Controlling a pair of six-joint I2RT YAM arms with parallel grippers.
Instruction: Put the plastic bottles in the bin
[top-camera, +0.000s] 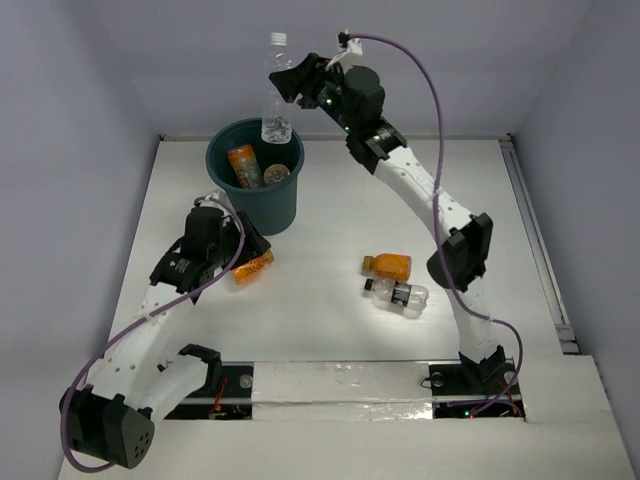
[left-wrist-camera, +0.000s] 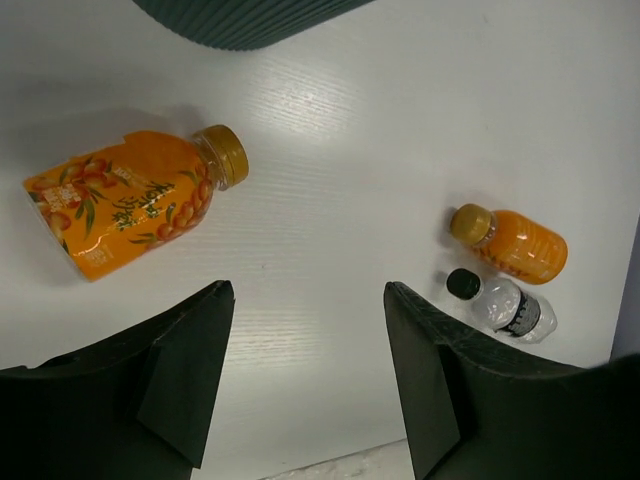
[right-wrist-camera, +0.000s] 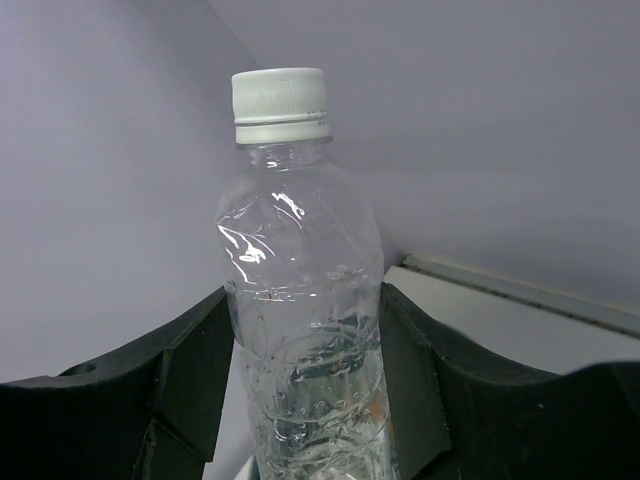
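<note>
White table (top-camera: 330, 220) holds bin (top-camera: 265, 205), left orange bottle (top-camera: 255, 268), middle orange bottle (top-camera: 388, 265) beside clear bottle (top-camera: 398, 295).

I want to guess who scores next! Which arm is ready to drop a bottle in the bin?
Right. The right end effector grips the clear bottle upright over the bin. The left end effector is open and empty, above an orange bottle lying on the table.

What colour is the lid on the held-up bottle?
The clear bottle has a white lid; right wrist view shows it best.
</note>
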